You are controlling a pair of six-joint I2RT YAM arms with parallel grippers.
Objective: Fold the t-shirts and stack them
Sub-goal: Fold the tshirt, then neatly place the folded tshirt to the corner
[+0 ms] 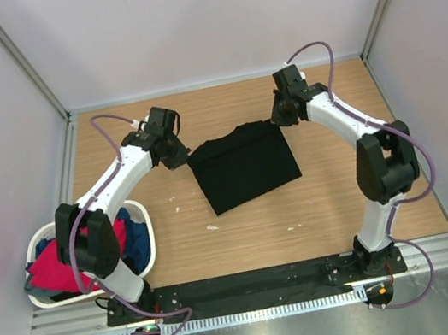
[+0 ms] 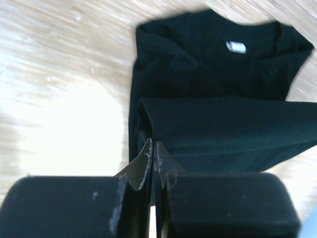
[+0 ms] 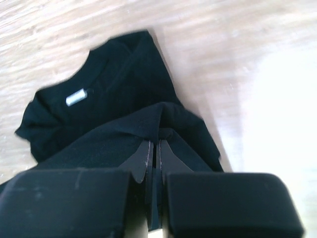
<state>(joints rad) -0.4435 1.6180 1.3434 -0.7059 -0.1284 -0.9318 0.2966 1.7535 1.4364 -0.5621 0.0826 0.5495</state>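
The black t-shirt [image 1: 244, 166] lies partly folded in the middle of the wooden table. My left gripper [image 1: 177, 155] is shut on its left edge and my right gripper [image 1: 281, 114] is shut on its far right corner. In the left wrist view the gripper [image 2: 154, 145] pinches a lifted fold of the black t-shirt [image 2: 218, 124]; the white neck label [image 2: 236, 47] shows beyond. In the right wrist view the gripper [image 3: 154, 144] pinches a raised bunch of the black t-shirt [image 3: 114, 99], with the neck label [image 3: 76, 98] to the left.
A white oval basket [image 1: 142, 212] stands at the near left, holding a red/pink shirt [image 1: 55, 268] and a blue shirt [image 1: 135, 237]. Small white scraps [image 1: 212, 227] lie on the table near the shirt's front edge. Grey walls enclose the table.
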